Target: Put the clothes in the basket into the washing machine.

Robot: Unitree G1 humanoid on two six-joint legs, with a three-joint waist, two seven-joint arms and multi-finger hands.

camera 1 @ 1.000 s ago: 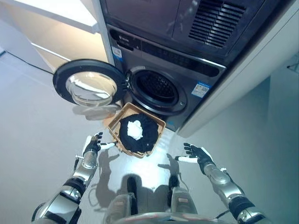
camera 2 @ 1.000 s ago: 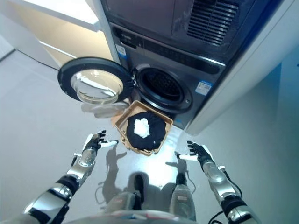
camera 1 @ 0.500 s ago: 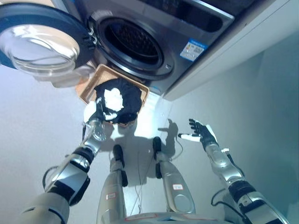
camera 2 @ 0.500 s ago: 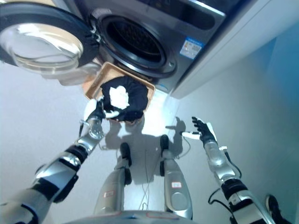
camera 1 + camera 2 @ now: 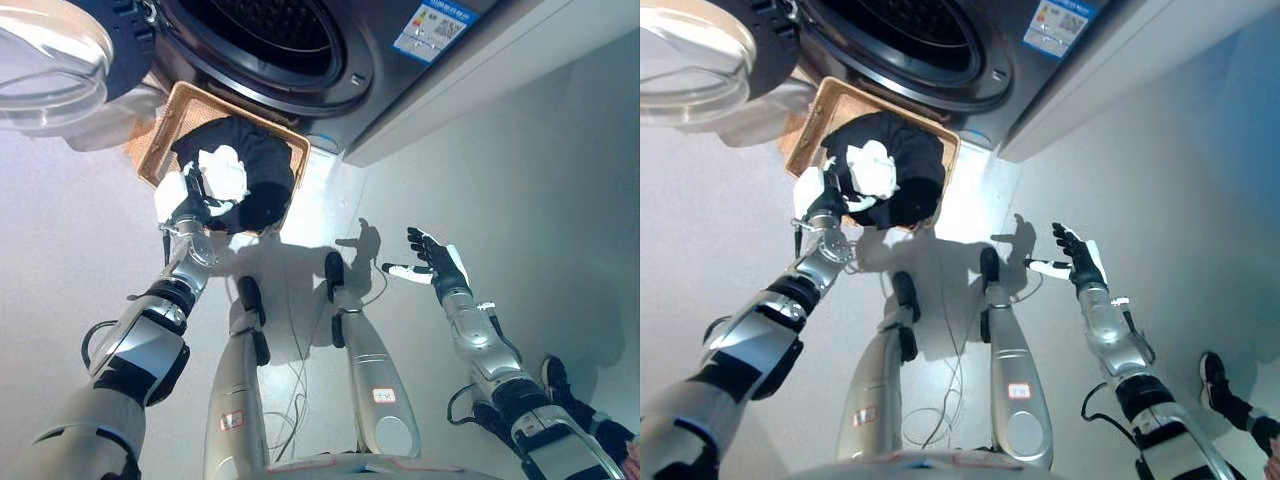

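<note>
The left hand (image 5: 187,208) is set at the near edge of the wicker basket (image 5: 160,128), on the black garment (image 5: 262,178) – whether its fingers are curled cannot be told. A white garment (image 5: 872,167) lies on top. The basket sits below the washing machine (image 5: 300,50), door (image 5: 50,62) open. The right hand (image 5: 1077,258) is held spread over the floor (image 5: 500,180). Both eye views show a person's shoe (image 5: 1214,374) – lower right

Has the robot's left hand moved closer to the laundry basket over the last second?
Yes. The left hand has reached forward to the basket and now sits at the dark clothes.
</note>
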